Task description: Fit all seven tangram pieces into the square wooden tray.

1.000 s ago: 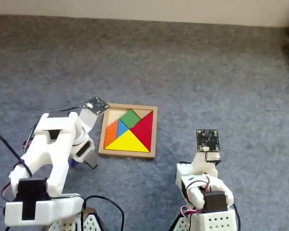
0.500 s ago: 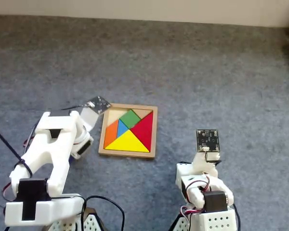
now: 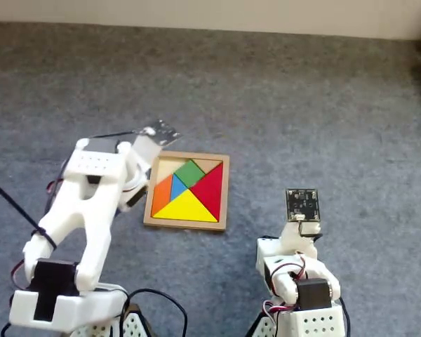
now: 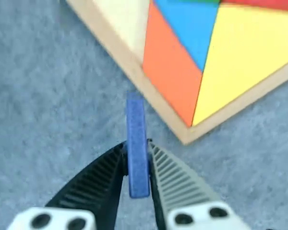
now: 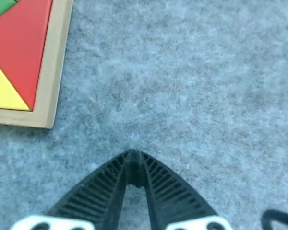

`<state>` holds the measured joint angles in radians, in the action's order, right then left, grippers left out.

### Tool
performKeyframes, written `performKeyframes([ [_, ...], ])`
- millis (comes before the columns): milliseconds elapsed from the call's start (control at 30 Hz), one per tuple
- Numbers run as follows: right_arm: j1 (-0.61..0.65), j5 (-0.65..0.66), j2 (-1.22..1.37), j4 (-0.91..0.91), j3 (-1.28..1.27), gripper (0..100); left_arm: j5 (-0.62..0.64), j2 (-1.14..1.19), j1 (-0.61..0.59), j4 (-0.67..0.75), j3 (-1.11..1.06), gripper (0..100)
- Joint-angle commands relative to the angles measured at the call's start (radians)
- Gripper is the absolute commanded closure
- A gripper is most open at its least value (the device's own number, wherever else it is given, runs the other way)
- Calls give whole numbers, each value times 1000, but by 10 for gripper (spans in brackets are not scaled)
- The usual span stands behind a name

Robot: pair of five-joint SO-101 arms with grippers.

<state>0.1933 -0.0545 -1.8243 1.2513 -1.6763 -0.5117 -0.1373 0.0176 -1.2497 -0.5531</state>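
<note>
Grey carpet (image 3: pixel 302 91), left fingers (image 4: pixel 156 158) pinching blue piece (image 4: pixel 137 139), just outside tray (image 3: pixel 226 189), right fingers (image 5: pixel 134 168) closed

Wooden tray (image 3: pixel 226 191) — smooth; carpet (image 3: pixel 302 105) — rough, fuzzy cloth.

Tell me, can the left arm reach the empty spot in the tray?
Probably yes: the left gripper, holding the blue piece, is just outside the tray rim near the empty spot, with nothing between.

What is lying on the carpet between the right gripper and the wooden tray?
That stretch is bare. In the right wrist view, plain grey carpet runs from the shut right gripper to the tray.
</note>
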Motion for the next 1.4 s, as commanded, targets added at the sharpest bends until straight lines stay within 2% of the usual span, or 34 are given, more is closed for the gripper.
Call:
performKeyframes([
  [0,-4,11,-19,5,-142,986,63,-18,101,2,111,995],
  [133,-4,11,-19,5,-142,986,84,-13,179,11,163,995],
  [200,-4,11,-19,5,-142,986,84,-13,203,60,160,995],
  [433,-4,11,-19,5,-142,986,86,116,219,198,199,993],
  [633,-4,11,-19,5,-142,986,86,275,237,192,335,992],
  [767,-4,11,-19,5,-142,986,86,292,295,112,384,992],
  [867,-4,11,-19,5,-142,986,86,292,320,84,392,934],
  [967,-4,11,-19,5,-142,986,86,294,312,87,386,858],
  [1367,-4,11,-19,5,-142,986,80,295,205,87,392,856],
])
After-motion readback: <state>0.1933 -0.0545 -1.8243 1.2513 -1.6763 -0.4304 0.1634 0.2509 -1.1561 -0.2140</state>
